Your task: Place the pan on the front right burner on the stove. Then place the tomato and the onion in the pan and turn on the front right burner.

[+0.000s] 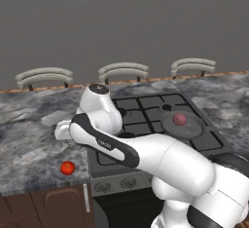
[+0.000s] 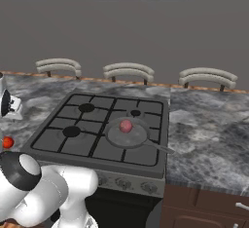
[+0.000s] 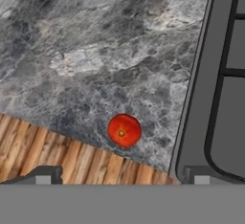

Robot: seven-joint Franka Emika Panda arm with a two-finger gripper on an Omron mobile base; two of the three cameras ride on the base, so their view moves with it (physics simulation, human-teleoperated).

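Glossy red tomato (image 3: 124, 130), stem spot facing the camera, lower centre of hand view on marbled counter (image 3: 86, 50); gripper (image 3: 122, 177) jaws wide apart, empty; dull pinkish onion (image 2: 126, 125) in dark pan (image 2: 127, 135)

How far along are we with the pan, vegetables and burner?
Done: the pan sits on the stove's front right burner with the onion inside. In hand: the open gripper hovers over the tomato on the counter. Left: tomato into pan, knob turned.
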